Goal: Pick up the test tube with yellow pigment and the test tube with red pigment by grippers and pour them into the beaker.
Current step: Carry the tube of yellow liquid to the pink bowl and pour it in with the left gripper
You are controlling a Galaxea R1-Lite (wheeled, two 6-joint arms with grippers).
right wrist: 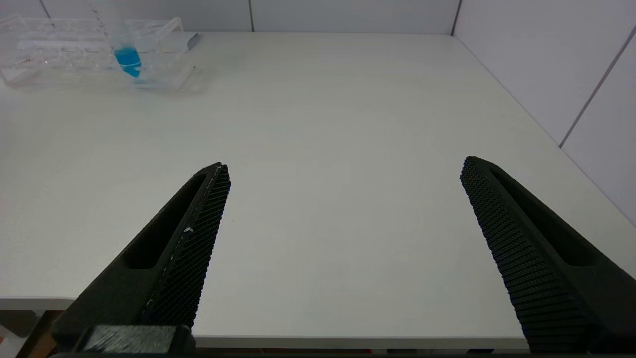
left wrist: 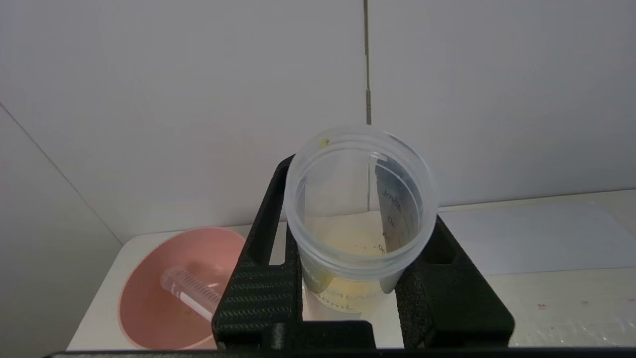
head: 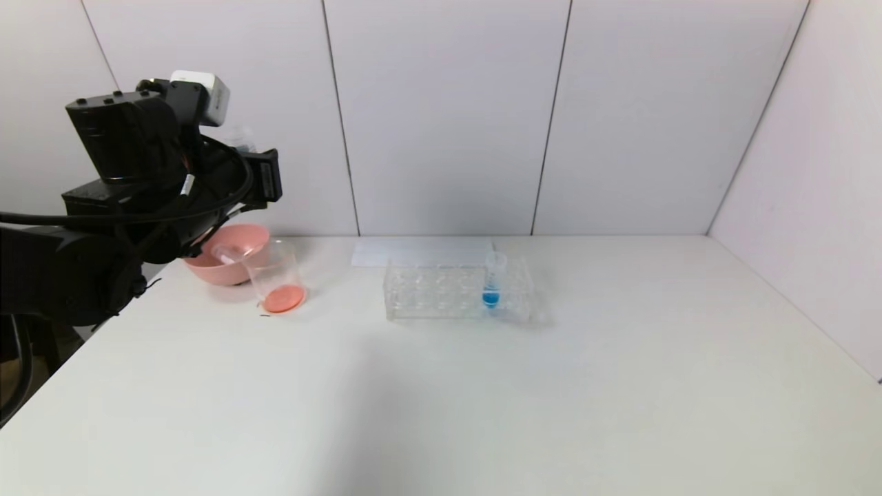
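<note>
Clenched between the left tool's [left wrist: 348, 278] fingers, apparently the yellow-pigment test tube [left wrist: 360, 199] faces mouth-first.

Your left hand [head: 265, 178] was raised over the far left of the tabletop [head: 441, 386], above the pink bowl [head: 231, 255], its fingertips hidden behind the wrist. A clear tube lay tilted in that bowl [head: 226, 253]. Just beside the bowl, toward the middle, stood the beaker [head: 278, 277], upright, with a shallow layer of red-orange liquid at its bottom. Well apart from it, near the centre, you had the clear rack [head: 455, 291] with one tube of blue liquid [head: 492, 281] upright in a slot toward its right end. A pale flat sheet [head: 420, 252] lay behind the rack.
</note>
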